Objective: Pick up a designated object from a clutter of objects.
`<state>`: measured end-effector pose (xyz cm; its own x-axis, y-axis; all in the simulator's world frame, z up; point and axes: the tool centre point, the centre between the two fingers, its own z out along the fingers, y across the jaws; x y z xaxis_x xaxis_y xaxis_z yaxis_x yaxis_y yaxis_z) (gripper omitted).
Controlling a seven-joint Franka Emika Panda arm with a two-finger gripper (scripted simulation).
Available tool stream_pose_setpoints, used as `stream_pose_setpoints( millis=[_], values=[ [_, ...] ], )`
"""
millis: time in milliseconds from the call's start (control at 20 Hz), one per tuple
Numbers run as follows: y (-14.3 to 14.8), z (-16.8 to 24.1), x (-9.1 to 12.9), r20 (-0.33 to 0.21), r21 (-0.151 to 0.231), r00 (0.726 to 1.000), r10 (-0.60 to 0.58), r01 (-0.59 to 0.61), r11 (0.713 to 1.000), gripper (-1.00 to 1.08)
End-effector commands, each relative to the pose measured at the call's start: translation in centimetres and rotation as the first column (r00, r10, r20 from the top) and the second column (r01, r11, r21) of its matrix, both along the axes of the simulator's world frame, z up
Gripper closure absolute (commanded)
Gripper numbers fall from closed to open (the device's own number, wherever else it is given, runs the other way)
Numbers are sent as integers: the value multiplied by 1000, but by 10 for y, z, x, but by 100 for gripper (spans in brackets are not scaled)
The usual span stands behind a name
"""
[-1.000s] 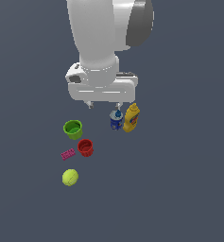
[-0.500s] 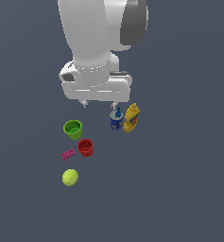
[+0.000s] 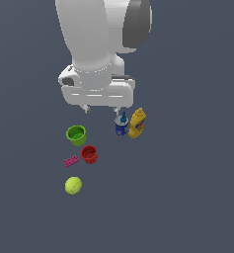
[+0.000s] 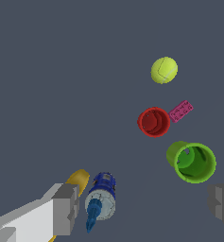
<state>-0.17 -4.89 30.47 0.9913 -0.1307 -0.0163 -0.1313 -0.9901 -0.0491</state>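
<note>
The designated object, a yellow-green tennis ball, lies alone at the near end of the clutter of objects, just past a pink flat block and a red cup. My gripper hangs high above the group, between the green cup and the blue-white can. It is open, its fingers wide apart with nothing between them. It is well away from the ball.
A yellow mustard bottle stands right beside the can, on the exterior view's right. The green and red cups stand upright with open mouths. All items rest on a plain dark grey floor.
The arm has shifted slightly toward the exterior view's left. The gripper stays open and none of the objects has moved.
</note>
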Motion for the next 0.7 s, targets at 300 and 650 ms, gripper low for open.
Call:
stream_pose_setpoints(
  millis=[300,650],
  values=[
    [-12,-14,23,4,-9,997,76,-76,997,-92],
    [-32,-40,58,8,-22,980,200,-200,980,-92]
  ],
)
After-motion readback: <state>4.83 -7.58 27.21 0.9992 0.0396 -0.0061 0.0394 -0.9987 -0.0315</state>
